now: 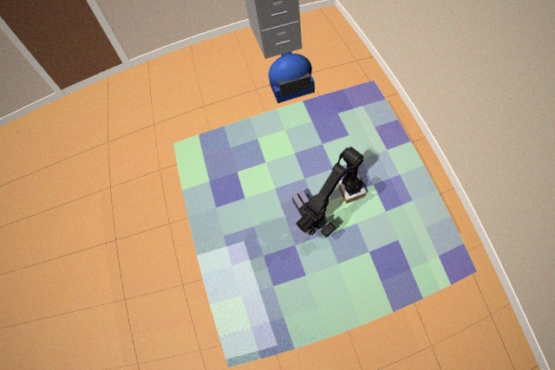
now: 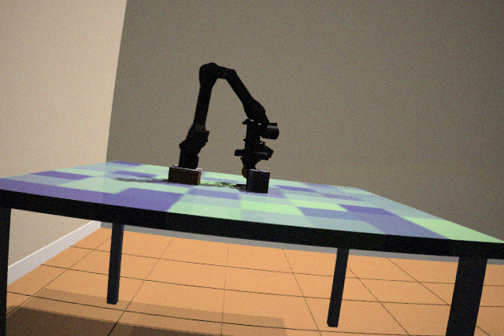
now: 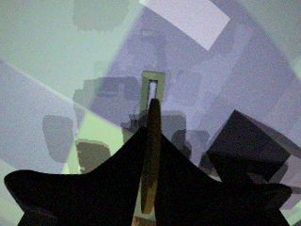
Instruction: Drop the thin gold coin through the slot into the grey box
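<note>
In the wrist view we see our gripper (image 3: 150, 169) nearly closed, its two dark fingers pressed against the flat faces of the coin (image 3: 150, 151), which stands edge-on as a thin gold strip between them. The coin's upper tip reaches toward 12 o'clock, where the holder (image 3: 153, 85) shows as a small green frame on the table (image 3: 38, 19) beneath; we cannot tell from this view whether the coin's edge touches the holder. A dark block, the box (image 3: 251, 145), lies at 3 o'clock of the coin, close beside the right finger.

The exterior view gives what the wrist view lacks: height. There the gripper (image 2: 250, 163) points straight down and hangs just behind the box (image 2: 257, 180), with a small glint of gold, the coin (image 2: 244, 170), at the left of the box top. The fingers themselves are too small there to judge.

The top view shows the layout instead: the arm (image 1: 329, 186) reaches from its base (image 1: 353, 191) toward 8 o'clock, and the gripper (image 1: 313, 223) sits over the checked table (image 1: 313, 303). A pale grey block (image 1: 299, 199) lies at 10 o'clock of the gripper and a dark piece (image 1: 330, 226) at 3 o'clock. Coin and holder are hidden under the arm there.
</note>
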`<action>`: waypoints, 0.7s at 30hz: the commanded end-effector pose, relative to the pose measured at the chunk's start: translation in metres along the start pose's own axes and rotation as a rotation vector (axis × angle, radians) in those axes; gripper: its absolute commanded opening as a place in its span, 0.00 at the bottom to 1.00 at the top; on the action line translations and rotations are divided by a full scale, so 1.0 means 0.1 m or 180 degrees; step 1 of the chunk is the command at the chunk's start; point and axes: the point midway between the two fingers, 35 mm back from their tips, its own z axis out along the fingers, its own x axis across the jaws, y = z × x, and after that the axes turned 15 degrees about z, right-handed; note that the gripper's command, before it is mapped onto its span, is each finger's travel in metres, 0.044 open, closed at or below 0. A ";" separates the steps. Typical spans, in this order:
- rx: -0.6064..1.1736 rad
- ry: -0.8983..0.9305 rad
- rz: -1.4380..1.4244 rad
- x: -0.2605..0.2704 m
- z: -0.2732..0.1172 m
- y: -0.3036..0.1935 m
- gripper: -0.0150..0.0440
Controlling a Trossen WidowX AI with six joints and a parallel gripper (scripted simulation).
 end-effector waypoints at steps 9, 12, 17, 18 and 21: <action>-0.0005 0.0001 -0.0016 -0.01 -0.33 0.01 0.25; 0.0000 0.0002 -0.0022 -0.01 -0.41 0.00 0.25; 0.0008 0.0003 -0.0032 -0.02 -0.53 -0.02 0.25; 0.0009 0.0003 -0.0034 -0.02 -0.56 -0.02 0.25; 0.0014 0.0003 -0.0040 -0.03 -0.63 -0.03 0.25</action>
